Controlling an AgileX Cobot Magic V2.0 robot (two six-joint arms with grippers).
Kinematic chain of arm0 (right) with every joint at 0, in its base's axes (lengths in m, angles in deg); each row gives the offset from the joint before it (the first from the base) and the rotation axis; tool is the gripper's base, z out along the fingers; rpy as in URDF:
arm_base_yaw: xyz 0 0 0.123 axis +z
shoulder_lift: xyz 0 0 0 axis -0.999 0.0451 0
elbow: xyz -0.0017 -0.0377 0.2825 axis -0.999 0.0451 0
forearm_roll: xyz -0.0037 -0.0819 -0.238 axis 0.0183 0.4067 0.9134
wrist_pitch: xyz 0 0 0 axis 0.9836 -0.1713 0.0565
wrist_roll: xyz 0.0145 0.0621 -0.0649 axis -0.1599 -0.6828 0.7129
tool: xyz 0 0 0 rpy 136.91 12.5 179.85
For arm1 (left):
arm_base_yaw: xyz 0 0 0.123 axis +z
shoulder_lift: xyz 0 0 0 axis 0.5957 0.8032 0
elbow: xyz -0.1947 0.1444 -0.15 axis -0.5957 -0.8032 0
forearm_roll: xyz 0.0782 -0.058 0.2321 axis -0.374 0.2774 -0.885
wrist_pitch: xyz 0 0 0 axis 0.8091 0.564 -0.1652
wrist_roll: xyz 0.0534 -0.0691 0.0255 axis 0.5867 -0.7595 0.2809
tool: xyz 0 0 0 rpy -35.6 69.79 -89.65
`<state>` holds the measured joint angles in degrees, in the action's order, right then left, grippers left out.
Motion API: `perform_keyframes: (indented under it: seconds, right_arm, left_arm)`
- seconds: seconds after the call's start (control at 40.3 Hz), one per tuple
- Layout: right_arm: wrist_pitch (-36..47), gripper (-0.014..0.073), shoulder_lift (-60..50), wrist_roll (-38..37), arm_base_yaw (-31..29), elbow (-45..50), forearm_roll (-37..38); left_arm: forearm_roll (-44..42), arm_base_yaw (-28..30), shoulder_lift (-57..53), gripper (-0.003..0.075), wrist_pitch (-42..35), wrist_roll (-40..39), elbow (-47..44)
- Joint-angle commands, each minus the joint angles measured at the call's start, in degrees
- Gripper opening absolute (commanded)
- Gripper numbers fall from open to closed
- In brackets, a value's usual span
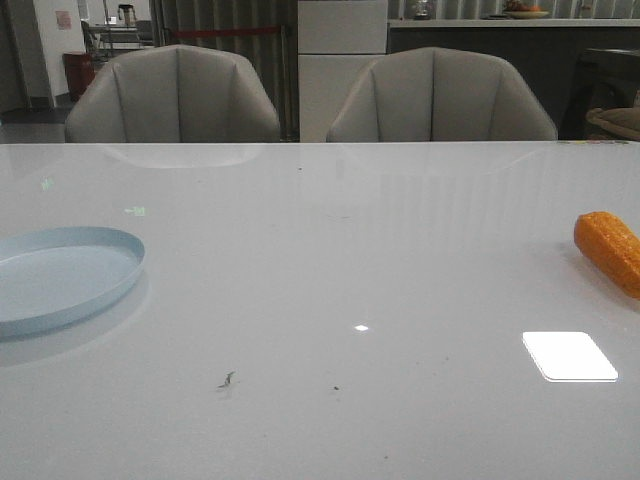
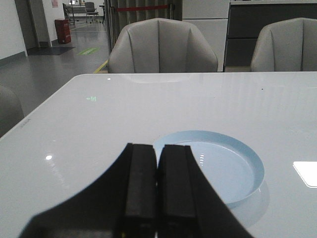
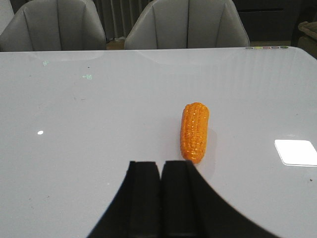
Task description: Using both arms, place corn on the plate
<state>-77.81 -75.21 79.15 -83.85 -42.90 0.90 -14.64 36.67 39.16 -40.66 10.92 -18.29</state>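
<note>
Basically nothing's done yet, by my read. Nearest in the right wrist view, the right gripper (image 3: 161, 198) has its fingers pressed together with nothing between them, and the corn (image 3: 194, 132) lies flat on the table (image 3: 99, 124) just beyond the tips, a touch off to one side, not touched. Same story on the left: the left gripper (image 2: 157, 193) is closed on nothing, with the plate (image 2: 247, 158) sitting bare just past it. In the front view the plate (image 1: 110, 240) is at the far left and the corn (image 1: 610, 250) is well apart from it at the far right, so the whole pick, handover and drop look still to do. Both are cut off by the frame edges there, and neither arm shows in that view. Chairs (image 1: 175, 95) sit beyond the table.
</note>
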Motion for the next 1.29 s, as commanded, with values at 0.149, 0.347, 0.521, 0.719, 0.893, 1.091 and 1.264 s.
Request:
perform_keyframes:
  seconds: [0.149,0.347,0.521,0.719,0.893,1.091,1.264]
  right_arm:
    - [4.65,0.0057,-1.08,-0.01,-0.45,-1.14,-0.19]
    - [4.65,0.0057,-1.08,-0.01,-0.45,-1.14,-0.19]
    - [4.65,0.0057,-1.08,-0.01,-0.45,-1.14,0.07]
    - [5.38,0.0057,-1.08,-0.01,-0.45,-1.14,0.07]
    - [12.75,0.0057,-1.08,-0.01,-0.45,-1.14,0.07]
    - [20.64,0.0057,-1.08,-0.01,-0.45,-1.14,0.07]
    - [20.79,0.0057,-1.03,-0.07,-0.39,-3.89,0.02]
  left_arm:
    - [1.02,-0.39,-0.62,0.0094,-5.36,0.09,-2.13]
    - [1.02,-0.39,-0.62,0.0094,-5.36,0.09,-2.13]
    - [1.02,-0.39,-0.62,0.0094,-5.39,0.09,-2.13]
    - [1.02,-0.39,-0.62,0.0094,-7.22,0.09,-2.13]
    - [1.02,-0.39,-0.62,0.0094,-12.52,0.09,-2.13]
    - [1.02,-0.39,-0.62,0.0094,-15.69,0.09,-0.80]
    - [0.91,-0.39,-0.48,0.0094,-15.43,0.09,4.91]
